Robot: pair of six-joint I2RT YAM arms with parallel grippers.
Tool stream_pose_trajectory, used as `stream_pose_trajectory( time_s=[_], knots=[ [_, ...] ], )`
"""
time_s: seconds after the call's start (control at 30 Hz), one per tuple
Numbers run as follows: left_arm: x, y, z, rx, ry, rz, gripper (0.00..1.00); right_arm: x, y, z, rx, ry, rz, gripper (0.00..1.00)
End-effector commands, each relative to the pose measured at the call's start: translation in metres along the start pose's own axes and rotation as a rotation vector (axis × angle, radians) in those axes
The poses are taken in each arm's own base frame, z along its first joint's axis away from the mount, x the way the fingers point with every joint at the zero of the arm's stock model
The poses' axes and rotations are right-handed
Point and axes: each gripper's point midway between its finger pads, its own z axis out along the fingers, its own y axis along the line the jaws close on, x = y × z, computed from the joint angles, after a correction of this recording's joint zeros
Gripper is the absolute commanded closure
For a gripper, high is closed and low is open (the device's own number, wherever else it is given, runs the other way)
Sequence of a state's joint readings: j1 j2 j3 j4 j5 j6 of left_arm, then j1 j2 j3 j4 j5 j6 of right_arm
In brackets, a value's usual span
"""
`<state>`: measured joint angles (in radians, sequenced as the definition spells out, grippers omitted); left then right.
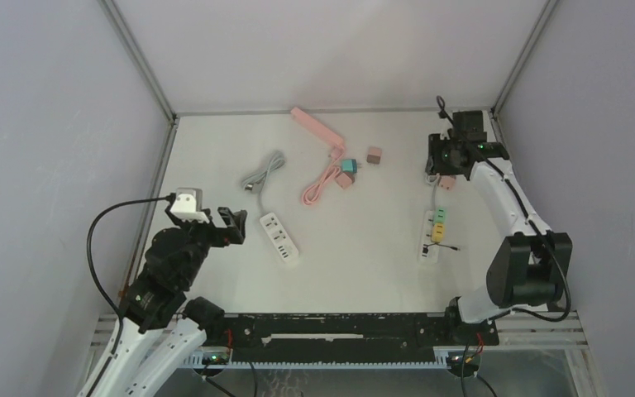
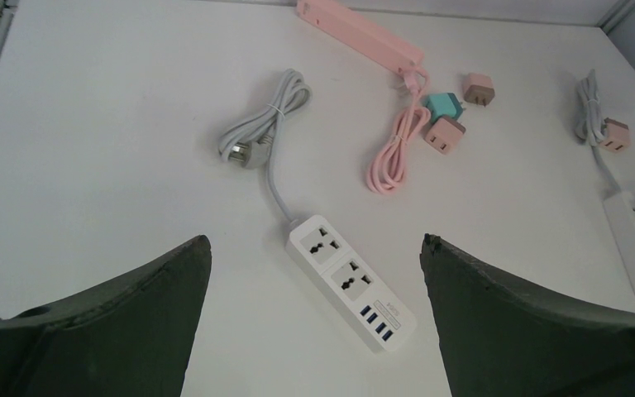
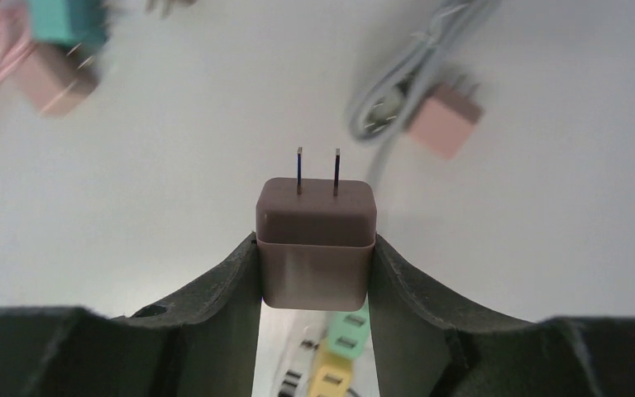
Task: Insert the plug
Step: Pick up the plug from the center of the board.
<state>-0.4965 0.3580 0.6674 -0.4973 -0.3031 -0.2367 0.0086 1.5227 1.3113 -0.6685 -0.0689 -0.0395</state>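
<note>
Got brown plug (image 3: 316, 217) pinched in right gripper (image 3: 315, 241), left gripper (image 2: 314, 241) gaping empty, not yet pushed into power strip (image 1: 430, 246).

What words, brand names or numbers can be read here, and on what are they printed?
No text here can be read.
On the white power strip in the middle of the left wrist view: a tiny grey mark beside its USB ports, too small to read.
On the brown plug: no print shows.
</note>
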Motion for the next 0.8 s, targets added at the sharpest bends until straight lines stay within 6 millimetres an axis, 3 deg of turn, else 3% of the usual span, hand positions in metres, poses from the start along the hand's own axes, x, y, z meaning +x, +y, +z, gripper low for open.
stream_pose_trajectory(
  time_s=[0.0, 0.33, 0.63, 0.77],
  knots=[
    [-0.012, -0.02, 0.0, 0.084, 0.001, -0.07, 0.0, 0.005, 0.046, -0.031, -0.058, -0.05, -0.105, 0.61],
    [0.006, -0.06, 0.013, 0.242, 0.108, -0.2, 0.01, 0.035, 0.168, -0.081, -0.349, -0.181, -0.333, 0.61],
    [0.015, -0.104, 0.02, 0.432, 0.177, -0.364, 0.02, 0.071, 0.246, -0.104, -0.488, -0.244, -0.569, 0.61],
    [0.019, -0.126, 0.02, 0.547, 0.202, -0.435, 0.02, 0.085, 0.271, -0.11, -0.555, -0.255, -0.646, 0.62]
  ],
)
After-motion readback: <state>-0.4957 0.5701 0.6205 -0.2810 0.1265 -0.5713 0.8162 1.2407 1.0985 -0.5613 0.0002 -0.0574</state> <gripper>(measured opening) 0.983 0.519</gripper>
